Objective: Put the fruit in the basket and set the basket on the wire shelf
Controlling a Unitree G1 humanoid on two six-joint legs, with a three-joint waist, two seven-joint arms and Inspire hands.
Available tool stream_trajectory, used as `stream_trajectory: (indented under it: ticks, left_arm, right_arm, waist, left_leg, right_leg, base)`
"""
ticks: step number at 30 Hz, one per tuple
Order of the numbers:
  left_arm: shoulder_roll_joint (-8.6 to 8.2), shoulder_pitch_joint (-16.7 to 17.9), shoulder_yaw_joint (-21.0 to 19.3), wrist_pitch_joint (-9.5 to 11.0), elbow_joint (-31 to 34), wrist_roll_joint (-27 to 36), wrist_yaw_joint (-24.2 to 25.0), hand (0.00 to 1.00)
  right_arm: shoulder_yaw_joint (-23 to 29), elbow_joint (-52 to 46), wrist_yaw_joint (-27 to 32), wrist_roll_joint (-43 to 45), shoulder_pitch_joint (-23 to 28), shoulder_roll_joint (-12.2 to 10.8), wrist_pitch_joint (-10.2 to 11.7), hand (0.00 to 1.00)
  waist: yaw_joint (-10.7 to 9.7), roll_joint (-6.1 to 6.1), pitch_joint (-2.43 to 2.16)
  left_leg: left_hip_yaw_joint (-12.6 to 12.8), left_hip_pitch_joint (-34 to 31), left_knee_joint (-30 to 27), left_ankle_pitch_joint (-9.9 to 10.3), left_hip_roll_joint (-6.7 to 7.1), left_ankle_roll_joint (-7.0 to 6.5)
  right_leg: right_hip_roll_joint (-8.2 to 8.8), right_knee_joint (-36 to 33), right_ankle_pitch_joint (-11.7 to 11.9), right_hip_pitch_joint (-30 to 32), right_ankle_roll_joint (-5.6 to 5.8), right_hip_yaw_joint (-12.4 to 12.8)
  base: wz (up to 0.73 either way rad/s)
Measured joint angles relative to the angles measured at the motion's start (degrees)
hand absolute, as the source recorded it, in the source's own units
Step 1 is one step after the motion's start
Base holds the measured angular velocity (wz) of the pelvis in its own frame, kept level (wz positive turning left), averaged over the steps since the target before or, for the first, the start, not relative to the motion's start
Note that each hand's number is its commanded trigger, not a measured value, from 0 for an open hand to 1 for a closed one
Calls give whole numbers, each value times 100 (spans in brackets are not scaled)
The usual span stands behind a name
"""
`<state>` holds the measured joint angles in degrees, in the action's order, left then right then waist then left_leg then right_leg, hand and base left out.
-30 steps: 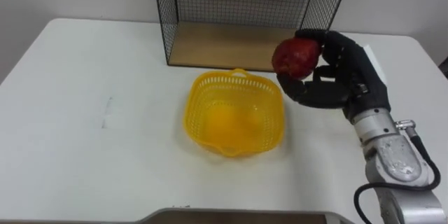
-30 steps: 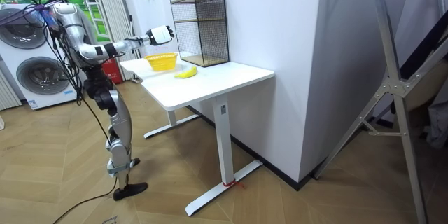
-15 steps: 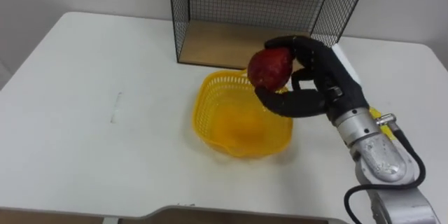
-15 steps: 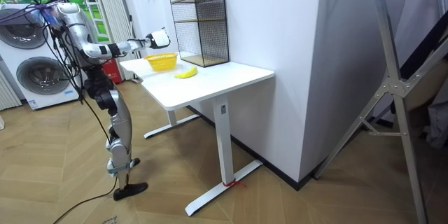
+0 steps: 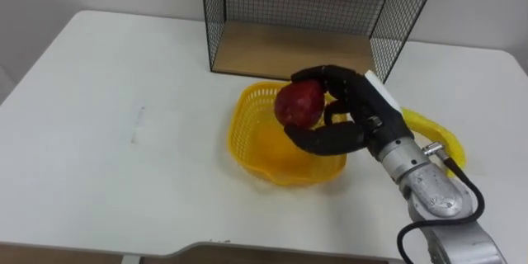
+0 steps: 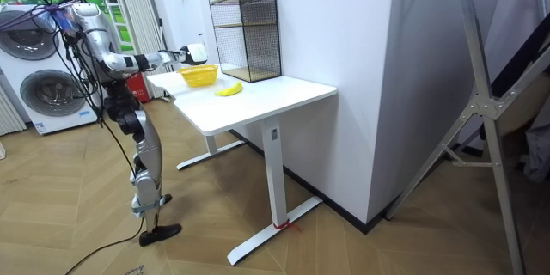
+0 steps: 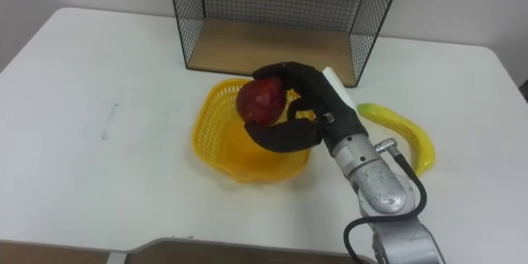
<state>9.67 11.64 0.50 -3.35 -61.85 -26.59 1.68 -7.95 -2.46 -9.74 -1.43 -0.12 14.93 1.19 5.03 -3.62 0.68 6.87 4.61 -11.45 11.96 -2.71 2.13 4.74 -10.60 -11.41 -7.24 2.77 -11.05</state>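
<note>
My right hand [image 5: 351,115] [image 7: 313,111] is shut on a red apple [image 5: 299,103] [image 7: 260,101] and holds it just above the yellow plastic basket [image 5: 247,128] [image 7: 213,132], over its right part. The basket stands on the white table in front of the black wire shelf [image 5: 289,49] [image 7: 264,45], and its bottom shows bare. A yellow banana [image 5: 433,132] [image 7: 404,130] lies on the table to the right of the basket, partly behind my forearm. In the room view I stand at the table's end with the right hand [image 6: 194,51] stretched over the basket [image 6: 198,75].
The white table [image 5: 107,132] has free room to the left of the basket. The wire shelf has a wooden floor and an open front. Washing machines [image 6: 39,77] stand behind me in the room view.
My right hand has carried the apple leftward and down, from beside the basket's right rim to over the basket. My forearm has shifted, bringing the banana into sight.
</note>
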Motion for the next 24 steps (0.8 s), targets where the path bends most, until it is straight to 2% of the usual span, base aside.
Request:
stream_trajectory:
  ticks: [5, 10, 24]
  left_arm:
    - [-3, 4, 4, -42, -1, -1, 26, 0]
    - [-5, 4, -4, -42, -1, -1, 70, 0]
    - [-23, 9, -6, -56, -4, 0, 123, 0]
  right_arm:
    - [0, 181, -172, 466, 9, -103, -17, 0]
    - [0, 182, -301, 556, 12, -136, -23, 0]
    - [1, 274, -372, 605, 13, -138, -60, 0]
  waist:
    - [-1, 39, -16]
    - [-2, 83, -35]
    - [-9, 95, -23]
  left_leg:
    - [-2, -7, -18, 0, -1, 0]
    - [-6, -5, -27, 0, -2, 0]
    - [-32, -6, -26, 0, -2, 0]
  right_leg:
    - [0, -3, 0, -5, 0, -1]
    - [0, -7, 1, -11, -1, -7]
    - [0, -4, 1, -20, -2, -20]
  base:
    - [0]
    - [0]
    - [0]
